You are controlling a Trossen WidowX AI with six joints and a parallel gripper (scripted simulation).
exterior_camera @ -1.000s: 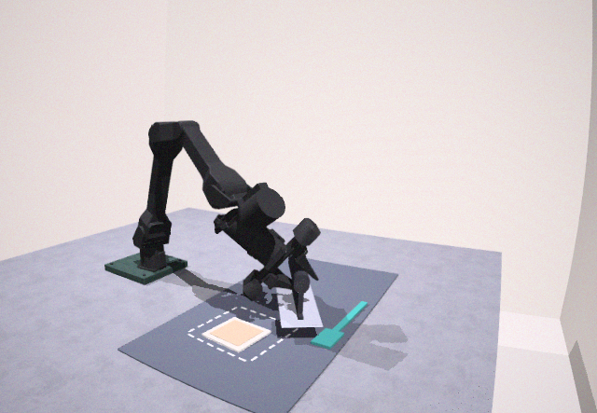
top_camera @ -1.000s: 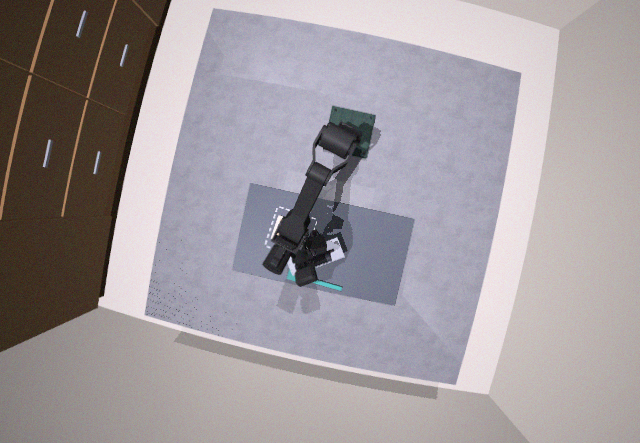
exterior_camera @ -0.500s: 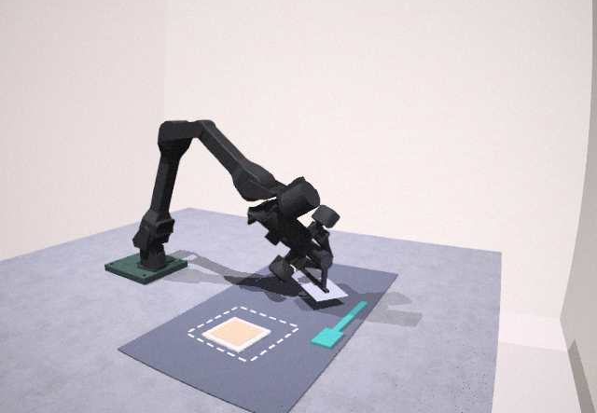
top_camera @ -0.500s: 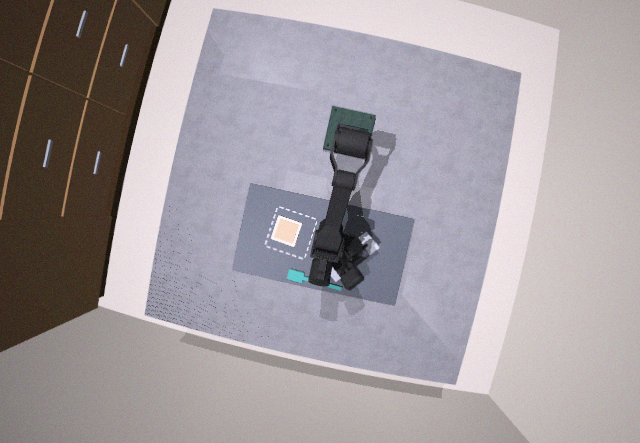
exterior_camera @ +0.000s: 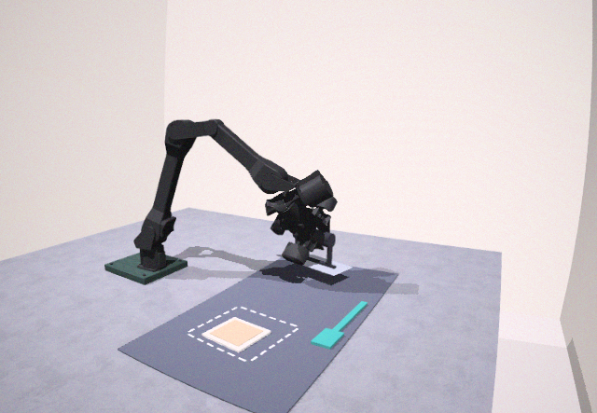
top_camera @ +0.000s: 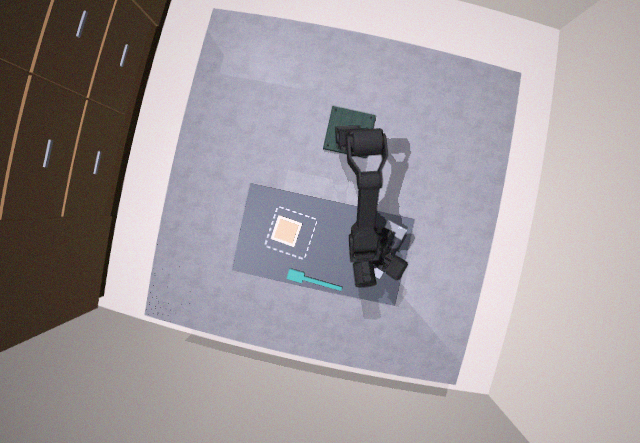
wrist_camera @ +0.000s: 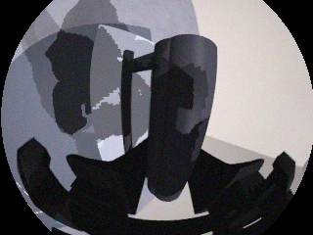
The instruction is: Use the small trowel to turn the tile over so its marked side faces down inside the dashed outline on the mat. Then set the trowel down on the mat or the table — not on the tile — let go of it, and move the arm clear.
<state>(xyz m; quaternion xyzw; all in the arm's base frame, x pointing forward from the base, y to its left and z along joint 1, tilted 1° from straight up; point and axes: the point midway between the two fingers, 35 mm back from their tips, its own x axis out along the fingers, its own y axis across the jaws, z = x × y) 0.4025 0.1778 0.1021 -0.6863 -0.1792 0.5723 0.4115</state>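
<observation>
My gripper (top_camera: 385,245) (exterior_camera: 311,244) (wrist_camera: 166,140) is shut on the small trowel's thick dark handle. The trowel (top_camera: 397,230) (exterior_camera: 338,268) (wrist_camera: 183,73) has a flat pale blade joined to the handle by thin dark bars. Its blade hangs a little above the right end of the mat in the top view, partly hidden by the arm. The tile (top_camera: 286,231) (exterior_camera: 236,332) lies flat, apart from the trowel, with a peach square bordered in white facing up. It is inside the dashed outline (top_camera: 277,207) (exterior_camera: 297,328), nearer its left side in the top view. Its underside is hidden.
A teal spatula-like tool (top_camera: 295,275) (exterior_camera: 327,337) lies along the front edge of the grey mat (top_camera: 330,231) (exterior_camera: 216,370), beside the outline. The arm's green base plate (top_camera: 338,118) (exterior_camera: 120,268) stands behind the mat. Dark cabinets (top_camera: 72,118) are at the far left of the top view.
</observation>
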